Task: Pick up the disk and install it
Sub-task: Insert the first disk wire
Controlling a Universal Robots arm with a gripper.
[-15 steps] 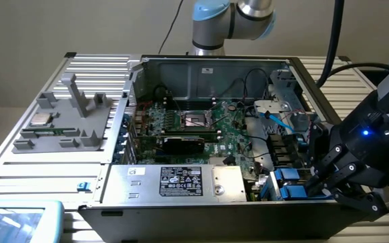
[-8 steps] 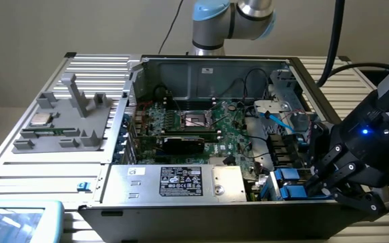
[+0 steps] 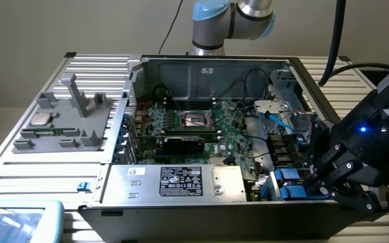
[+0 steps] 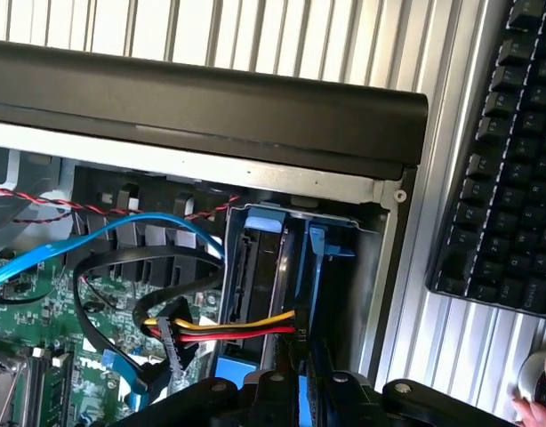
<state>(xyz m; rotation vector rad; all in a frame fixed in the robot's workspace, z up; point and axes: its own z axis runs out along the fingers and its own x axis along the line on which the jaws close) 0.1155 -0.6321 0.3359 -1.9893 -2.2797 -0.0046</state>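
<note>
The disk (image 4: 255, 267) stands on edge in the drive bay at the corner of the open computer case (image 3: 208, 66), its bright blue carrier frame (image 4: 266, 219) around it. In the exterior view its blue carrier (image 3: 294, 192) shows at the case's near corner on that view's right. My gripper (image 4: 300, 369) sits right over the bay with its black fingers (image 4: 279, 378) close together on the carrier's outer edge. In the exterior view the gripper (image 3: 314, 188) reaches down into that same corner.
A yellow, red and black power lead (image 4: 246, 325) and a blue data cable (image 4: 122, 233) run beside the bay. The silver power supply (image 3: 181, 182) and motherboard (image 3: 201, 126) lie inside the case. A keyboard (image 4: 504, 160) and a person's hand (image 4: 538, 391) are outside the case wall.
</note>
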